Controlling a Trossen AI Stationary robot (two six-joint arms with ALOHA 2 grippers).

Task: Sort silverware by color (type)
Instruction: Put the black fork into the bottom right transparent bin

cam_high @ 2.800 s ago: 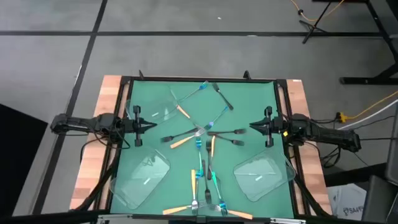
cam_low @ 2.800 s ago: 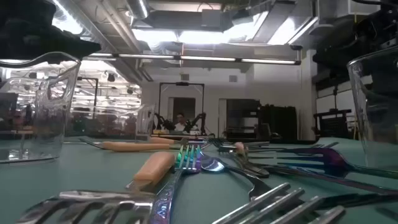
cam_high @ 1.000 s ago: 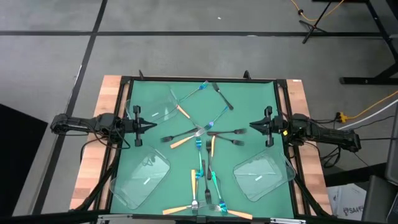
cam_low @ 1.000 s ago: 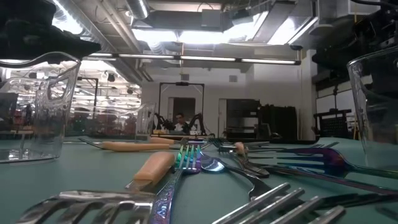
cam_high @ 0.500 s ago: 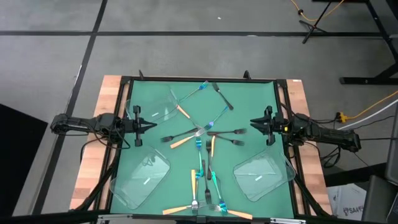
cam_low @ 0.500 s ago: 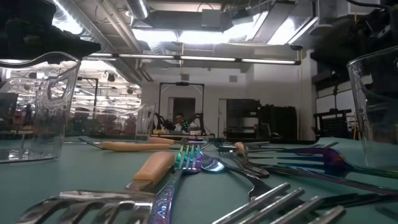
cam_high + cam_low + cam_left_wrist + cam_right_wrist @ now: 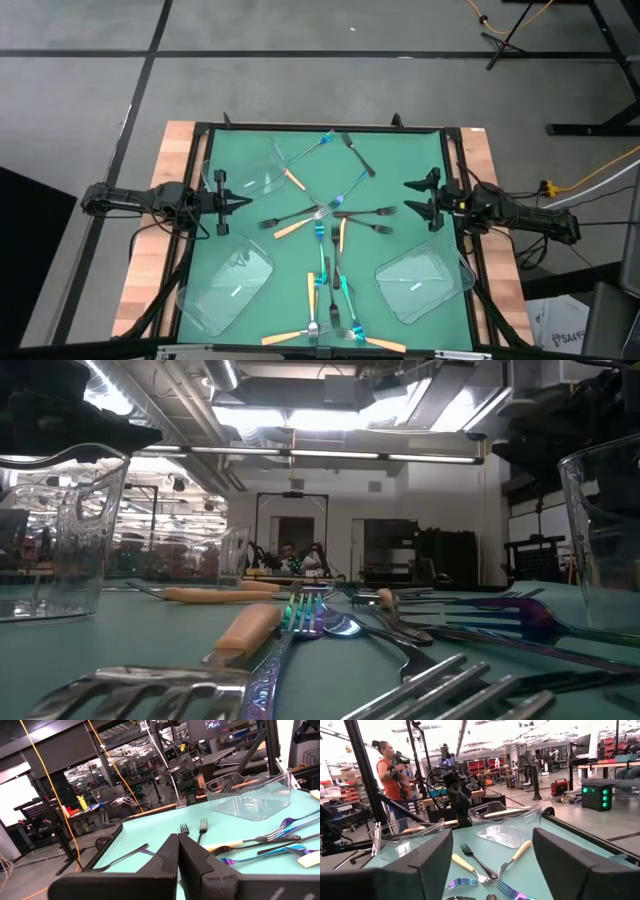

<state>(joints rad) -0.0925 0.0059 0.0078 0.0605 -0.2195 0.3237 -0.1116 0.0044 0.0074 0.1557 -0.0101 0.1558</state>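
The silverware point(image 7: 327, 215) lies scattered over the middle of the green mat point(image 7: 400, 160): slim forks with orange, shiny blue-teal or dark handles, some crossing one another. A few more lie at the near edge point(image 7: 330, 330) and at the far middle point(image 7: 345, 150). My left gripper point(image 7: 243, 201) hovers shut at the mat's left side, pointing at the heap point(image 7: 200, 827). My right gripper point(image 7: 405, 197) stands open at the mat's right side, its fingers wide apart, facing the forks point(image 7: 475, 862) with nothing between them.
Three clear plastic trays stand on the mat: far left point(image 7: 250, 165), near left point(image 7: 225, 285) and near right point(image 7: 420, 280). A black frame point(image 7: 320, 127) rims the mat, with wooden table edges outside it. A person point(image 7: 390, 775) stands in the room beyond the left side.
My right gripper has opened its fingers from nearly shut to wide apart while staying at the mat's right side. The forks and trays have not moved.
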